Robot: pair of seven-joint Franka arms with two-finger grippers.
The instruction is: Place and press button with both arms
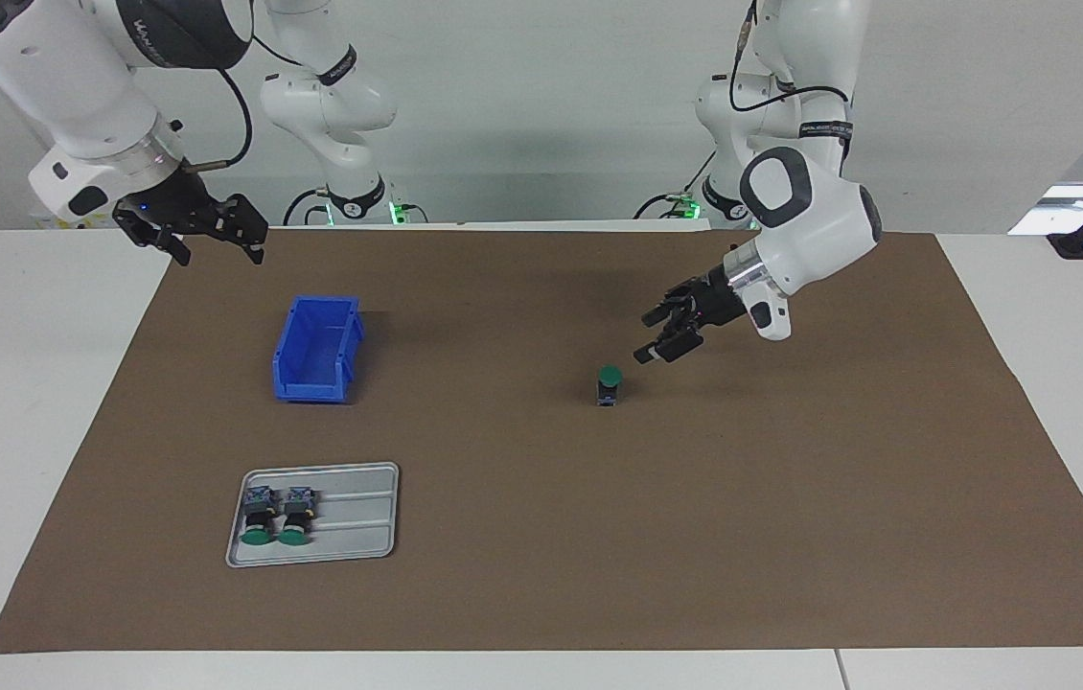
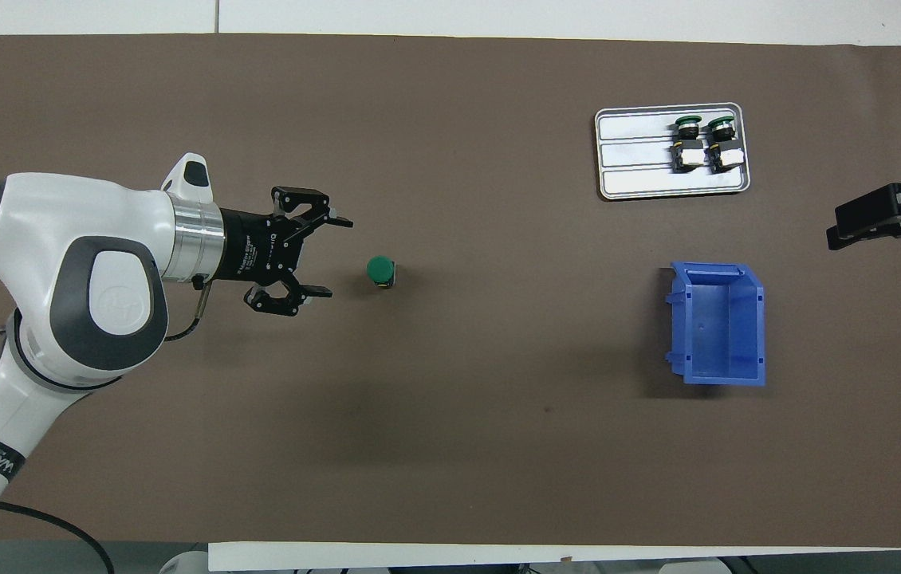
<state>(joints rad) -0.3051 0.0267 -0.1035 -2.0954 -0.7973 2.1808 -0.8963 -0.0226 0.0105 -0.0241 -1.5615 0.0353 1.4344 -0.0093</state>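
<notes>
One button (image 1: 609,382) stands upright on the brown mat, green cap up; it also shows in the overhead view (image 2: 380,271). My left gripper (image 1: 650,337) is open and empty, well above the mat beside the button on the side of the left arm's end, not touching it; it shows in the overhead view (image 2: 332,259) too. My right gripper (image 1: 218,253) is open and empty, raised over the mat's edge at the right arm's end (image 2: 885,217). Two more buttons (image 1: 276,516) lie on their sides in a tray.
A grey metal tray (image 1: 350,517) with the two lying buttons sits toward the right arm's end (image 2: 634,159). A blue open bin (image 1: 316,347) stands nearer to the robots than the tray (image 2: 718,323). The brown mat (image 1: 599,537) covers the table.
</notes>
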